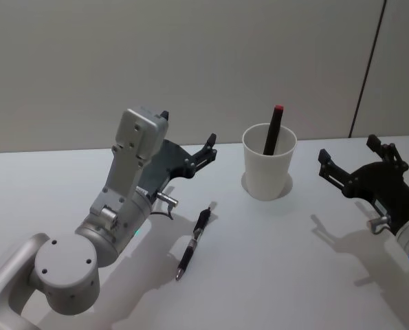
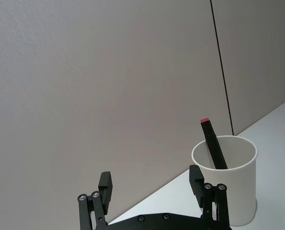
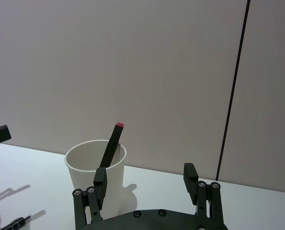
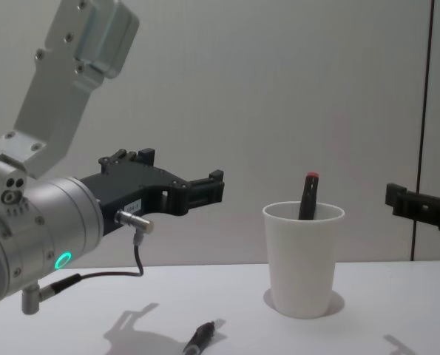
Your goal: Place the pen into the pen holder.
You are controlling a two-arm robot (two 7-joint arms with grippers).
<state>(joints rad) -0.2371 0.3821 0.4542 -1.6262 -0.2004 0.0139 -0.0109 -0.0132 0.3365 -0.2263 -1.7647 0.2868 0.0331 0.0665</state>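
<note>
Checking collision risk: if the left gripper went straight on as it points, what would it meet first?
Probably the plain grey wall; the left gripper, open, aims just beside the white paper cup, though one finger might clip it.

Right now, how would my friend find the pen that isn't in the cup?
Start at the white table and find the white paper cup near its back edge. In front of the cup, toward the left gripper, a black pen lies flat on the table. The other pen stands in the cup with a red end; this one lies outside.

Silver arms (image 1: 125,199) bear black left claw (image 1: 205,152), right claw (image 1: 348,149).
</note>
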